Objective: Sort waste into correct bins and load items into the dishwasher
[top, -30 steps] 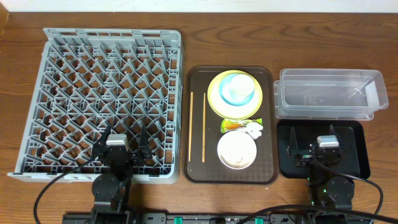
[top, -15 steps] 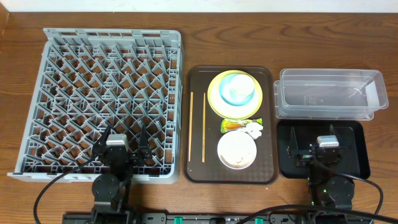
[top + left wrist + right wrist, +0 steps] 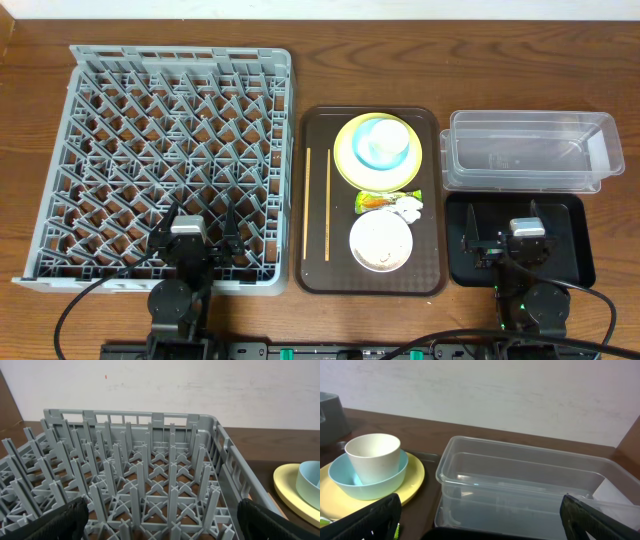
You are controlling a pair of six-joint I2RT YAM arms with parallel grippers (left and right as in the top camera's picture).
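Observation:
The grey dishwasher rack (image 3: 180, 55) fills the left of the table. My left gripper (image 3: 196, 232) hovers open over its near edge, looking across the dividers (image 3: 150, 475). On the brown tray (image 3: 318, 130) lie a yellow plate (image 3: 345, 165) carrying a pale blue bowl (image 3: 367, 480) with a white cup (image 3: 372, 455) in it, a green-orange wrapper (image 3: 385, 199), white scraps (image 3: 410, 208), a white bowl (image 3: 380, 241) and chopsticks (image 3: 327, 218). My right gripper (image 3: 505, 232) hangs open over the black tray bin (image 3: 580, 262), facing the clear tub (image 3: 520, 450).
The clear tub (image 3: 530, 118) stands behind the black tray at the right, close to the brown tray's right edge. Bare wooden table (image 3: 300, 30) runs along the back, with a white wall (image 3: 200, 385) beyond it. Cables (image 3: 80, 305) loop at the front by both arm bases.

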